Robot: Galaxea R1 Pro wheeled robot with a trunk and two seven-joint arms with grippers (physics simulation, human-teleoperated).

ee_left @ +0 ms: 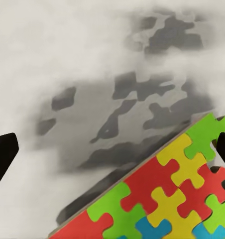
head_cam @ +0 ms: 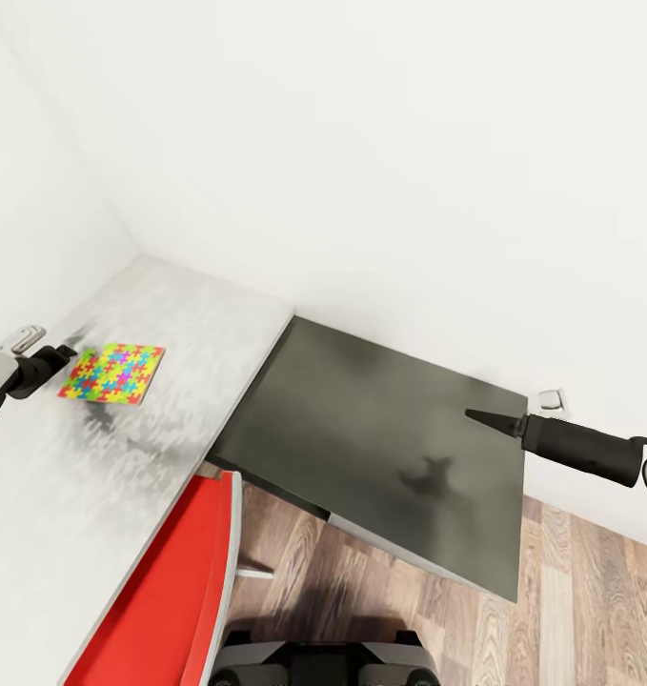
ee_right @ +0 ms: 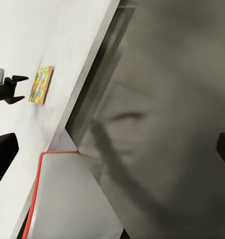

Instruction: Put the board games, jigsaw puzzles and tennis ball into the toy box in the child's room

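Head view: the left gripper (head_cam: 68, 353), jaws parted and empty, hovers just beside the jigsaw puzzle (head_cam: 112, 373) lying flat on the pale table (head_cam: 171, 314). Thin, stiff, light; probably pinch an edge. Right gripper (head_cam: 475, 415) hangs over the dark section, its jaws apart, empty.

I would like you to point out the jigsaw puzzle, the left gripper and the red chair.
jigsaw puzzle (head_cam: 112, 373): head view, middle of its top face.
left gripper (head_cam: 66, 353): head view, midway between its fingertips.
red chair (head_cam: 171, 581): head view, its red surface.
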